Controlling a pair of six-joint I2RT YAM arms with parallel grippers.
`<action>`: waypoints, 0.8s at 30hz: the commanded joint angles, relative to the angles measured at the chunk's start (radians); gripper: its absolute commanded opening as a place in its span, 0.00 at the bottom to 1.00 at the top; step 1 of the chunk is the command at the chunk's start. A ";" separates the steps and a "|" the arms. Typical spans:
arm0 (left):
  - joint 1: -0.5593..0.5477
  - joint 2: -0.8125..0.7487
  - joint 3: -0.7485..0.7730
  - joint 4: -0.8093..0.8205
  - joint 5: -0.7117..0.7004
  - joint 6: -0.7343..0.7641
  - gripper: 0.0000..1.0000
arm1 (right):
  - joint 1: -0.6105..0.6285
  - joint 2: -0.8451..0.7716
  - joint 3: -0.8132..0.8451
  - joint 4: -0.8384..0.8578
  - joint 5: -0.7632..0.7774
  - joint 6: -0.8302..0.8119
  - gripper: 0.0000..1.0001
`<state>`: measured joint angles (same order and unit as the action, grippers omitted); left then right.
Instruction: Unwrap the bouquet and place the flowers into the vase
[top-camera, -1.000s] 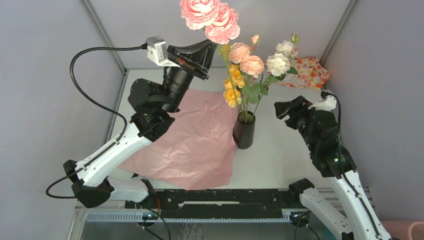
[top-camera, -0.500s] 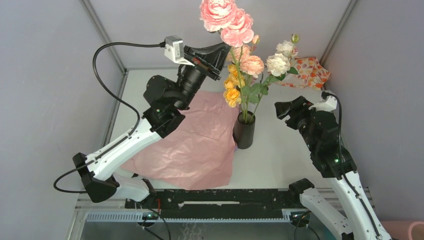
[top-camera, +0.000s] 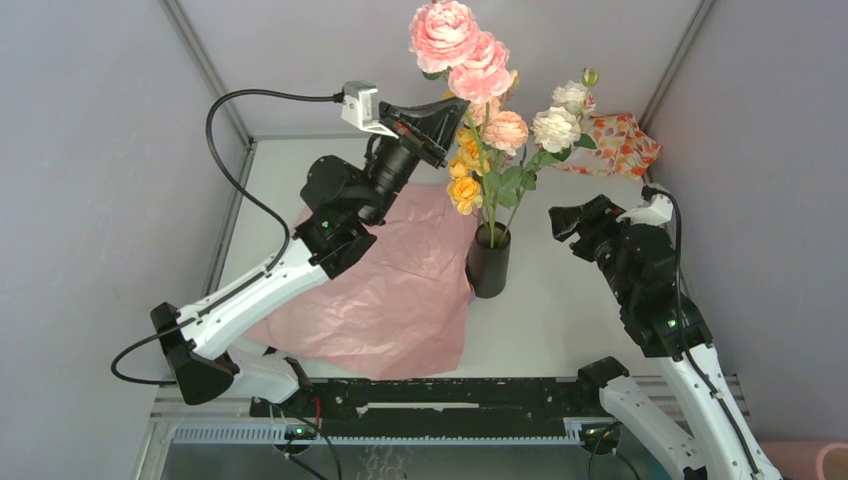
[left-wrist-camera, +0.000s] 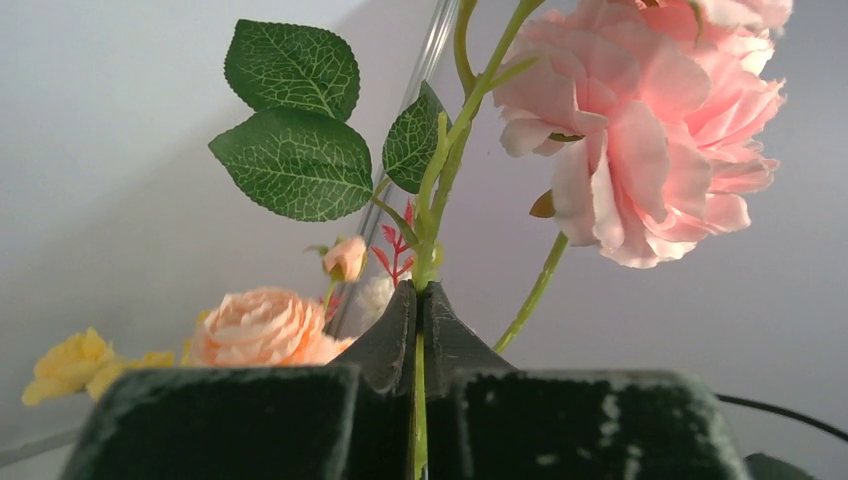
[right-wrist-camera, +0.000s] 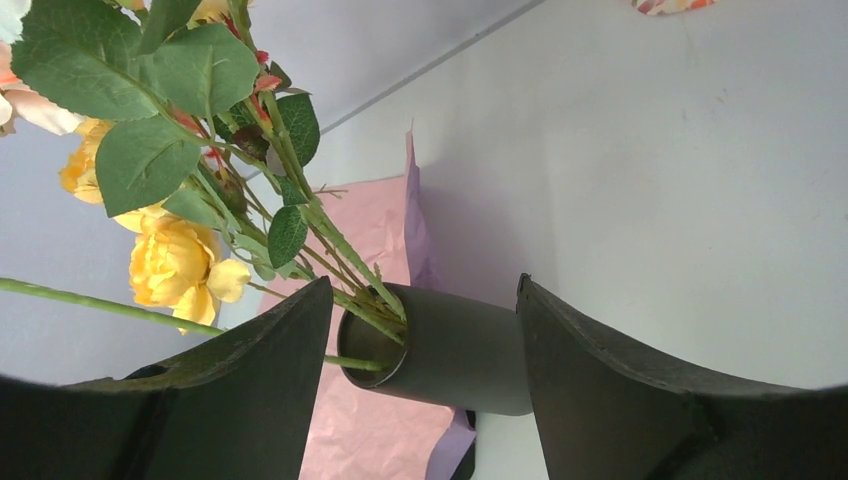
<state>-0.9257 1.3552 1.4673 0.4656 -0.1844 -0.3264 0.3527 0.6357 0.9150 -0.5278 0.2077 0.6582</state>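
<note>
1. Flowers (top-camera: 505, 130) are mostly standing in the vase near the middle of the table (top-camera: 560, 310), while one more stem is hanging in the air just left of them.
2. At the left, the left gripper (top-camera: 462, 105) is reaching high above the table. Its wrist view is showing the thin green pink rose stem (left-wrist-camera: 425, 250) pinched between the two closed fingertips.
3. Two pink roses (top-camera: 462, 50) are topping that stem, rising above the gripper and higher than every other bloom. Green leaves (left-wrist-camera: 295, 130) are branching off just above the grip.
4. Below that arm, the pink paper (top-camera: 390, 290) is lying unfolded and crinkled on the table. Its right edge is running up beside the vase, and a purple underside is showing along that edge.
5. The black vase (top-camera: 489, 265) is standing upright at the paper's right edge, holding peach, yellow and white roses whose leafy stems are leaning out of its mouth.
6. In the right wrist view, a bare green stem (right-wrist-camera: 100, 302) is reaching in from the left toward the vase's mouth. I cannot tell whether its end is sitting inside.
7. The right gripper (top-camera: 560, 218) is hovering to the right of the vase and apart from it. Its fingers are spreading wide and holding nothing, framing the vase between them in its own view.
8. At the far right corner, a patterned cloth (top-camera: 620, 143) is lying on the table.
</note>
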 joint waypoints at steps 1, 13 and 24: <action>-0.005 -0.025 -0.050 0.035 -0.023 -0.036 0.00 | -0.008 0.000 0.001 0.044 -0.009 -0.004 0.76; -0.004 -0.023 -0.158 0.029 -0.044 -0.081 0.00 | -0.008 -0.012 0.001 0.034 -0.007 0.000 0.76; -0.014 -0.034 -0.238 -0.001 -0.064 -0.083 0.01 | -0.008 -0.038 0.000 0.009 0.015 -0.002 0.76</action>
<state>-0.9287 1.3548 1.2472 0.4469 -0.2272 -0.3935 0.3527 0.6147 0.9115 -0.5316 0.2050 0.6582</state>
